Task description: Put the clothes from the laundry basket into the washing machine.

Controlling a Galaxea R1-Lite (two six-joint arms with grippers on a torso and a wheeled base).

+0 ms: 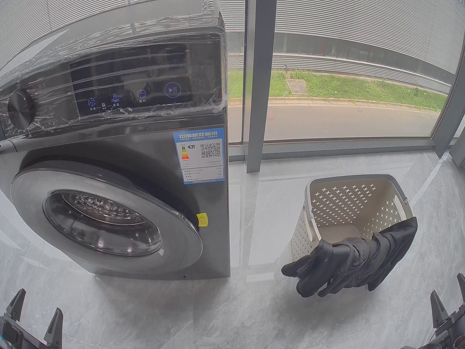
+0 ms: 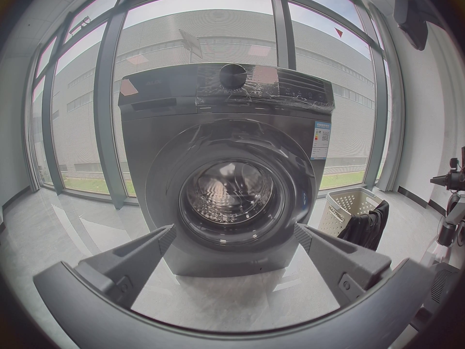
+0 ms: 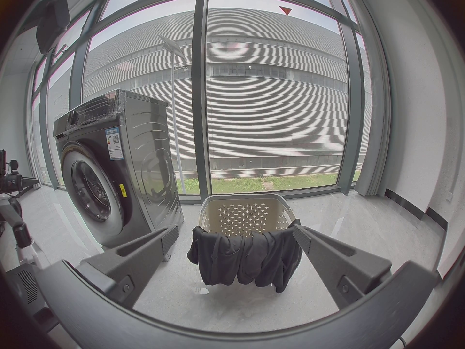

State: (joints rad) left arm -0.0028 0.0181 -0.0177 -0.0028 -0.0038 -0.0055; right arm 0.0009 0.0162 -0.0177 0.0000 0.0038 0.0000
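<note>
On the pale marble floor by the window wall, a dark grey front-loading washing machine (image 1: 145, 170) is seen with its round glass door (image 1: 101, 221) shut. Well apart on its right, a cream perforated plastic laundry basket (image 1: 339, 199) is placed near the window. A black garment (image 1: 353, 262) is draped over the basket's near rim, hanging down outside. The left gripper (image 1: 38, 302) is held low before the machine, fingers spread apart and empty. The right gripper (image 1: 446, 287) is held low near the basket, likewise spread and empty.
</note>
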